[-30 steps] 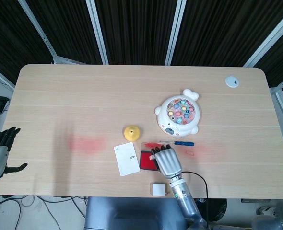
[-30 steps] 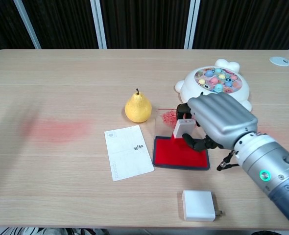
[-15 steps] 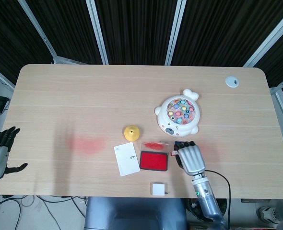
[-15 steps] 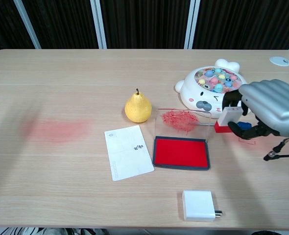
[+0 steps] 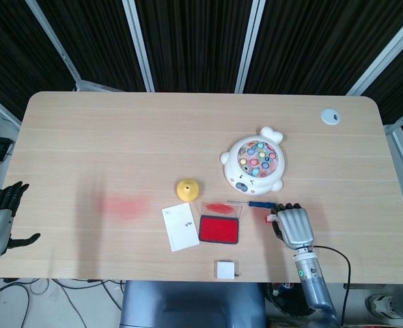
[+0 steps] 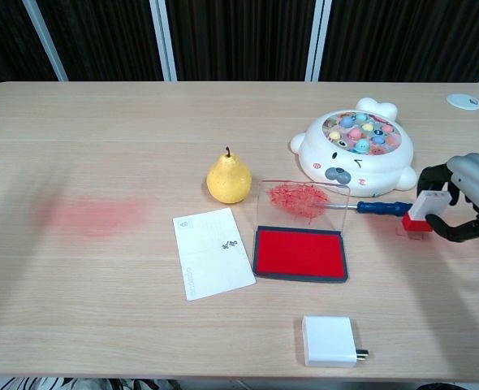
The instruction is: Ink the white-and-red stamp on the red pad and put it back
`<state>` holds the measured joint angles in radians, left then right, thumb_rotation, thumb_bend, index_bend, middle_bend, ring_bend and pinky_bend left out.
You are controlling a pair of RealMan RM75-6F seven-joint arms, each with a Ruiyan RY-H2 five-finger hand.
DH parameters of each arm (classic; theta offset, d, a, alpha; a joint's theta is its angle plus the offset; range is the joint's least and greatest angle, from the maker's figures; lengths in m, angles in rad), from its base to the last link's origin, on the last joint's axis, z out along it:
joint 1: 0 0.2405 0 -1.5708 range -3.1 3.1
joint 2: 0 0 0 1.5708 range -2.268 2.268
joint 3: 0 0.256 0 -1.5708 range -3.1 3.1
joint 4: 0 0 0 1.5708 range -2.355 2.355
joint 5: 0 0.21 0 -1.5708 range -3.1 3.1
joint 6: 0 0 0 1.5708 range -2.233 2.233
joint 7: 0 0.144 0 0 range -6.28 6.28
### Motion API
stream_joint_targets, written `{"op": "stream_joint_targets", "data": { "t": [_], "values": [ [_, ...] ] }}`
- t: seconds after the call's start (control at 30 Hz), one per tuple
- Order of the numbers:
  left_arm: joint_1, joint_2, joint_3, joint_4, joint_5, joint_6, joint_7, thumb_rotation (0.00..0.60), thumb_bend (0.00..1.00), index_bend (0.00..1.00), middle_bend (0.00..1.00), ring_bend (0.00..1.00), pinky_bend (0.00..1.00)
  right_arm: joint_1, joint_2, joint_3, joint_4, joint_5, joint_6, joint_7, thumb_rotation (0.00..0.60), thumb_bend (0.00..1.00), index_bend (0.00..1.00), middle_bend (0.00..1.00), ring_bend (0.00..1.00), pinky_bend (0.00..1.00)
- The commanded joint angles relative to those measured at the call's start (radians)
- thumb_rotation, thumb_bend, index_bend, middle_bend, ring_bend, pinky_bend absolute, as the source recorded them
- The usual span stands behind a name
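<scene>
The right hand had its dark fingers curled around the small white-and-red stamp, pinching it from both sides. The stamp stood with its red base low against the pale wooden surface, on a faint red mark, though I could not tell if it touched. It leaned a little, white top up. It was well to the right of the red ink pad in its dark tray, just past the blue handle of the thin screwdriver.

The pad's clear lid, smeared with red, stood open behind it. The left hand hung off the left edge of the surface with its fingers spread apart, holding nothing.

Nearby sat a yellow pear, a white card, a white charger block and a white round fishing toy with coloured dots
</scene>
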<state>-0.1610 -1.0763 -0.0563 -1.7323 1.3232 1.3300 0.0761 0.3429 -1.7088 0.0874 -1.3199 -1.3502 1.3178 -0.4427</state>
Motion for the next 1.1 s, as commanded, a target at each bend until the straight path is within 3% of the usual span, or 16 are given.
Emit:
{"op": "stream_joint_targets", "data": {
  "t": [0.03,0.53,1.1],
  "values": [
    [0.000,0.000,-0.001,-0.001,-0.002,-0.001,-0.002,0.600,0.00,0.00,0.00,0.00,0.00,0.000,-0.026,0.004,0.036,-0.005,0.000,0.024,0.600,0.63,0.75,0.59,0.46,0.47],
    [0.000,0.000,0.000,-0.001,0.005,-0.001,-0.003,0.600,0.00,0.00,0.00,0.00,0.00,-0.006,-0.077,0.004,0.116,-0.033,0.011,0.099,0.600,0.59,0.75,0.58,0.46,0.47],
    [0.003,0.001,0.001,-0.001,0.009,0.004,-0.005,0.600,0.00,0.00,0.00,0.00,0.00,-0.005,-0.105,0.011,0.156,-0.025,-0.008,0.088,0.600,0.53,0.74,0.55,0.44,0.45]
  ]
}}
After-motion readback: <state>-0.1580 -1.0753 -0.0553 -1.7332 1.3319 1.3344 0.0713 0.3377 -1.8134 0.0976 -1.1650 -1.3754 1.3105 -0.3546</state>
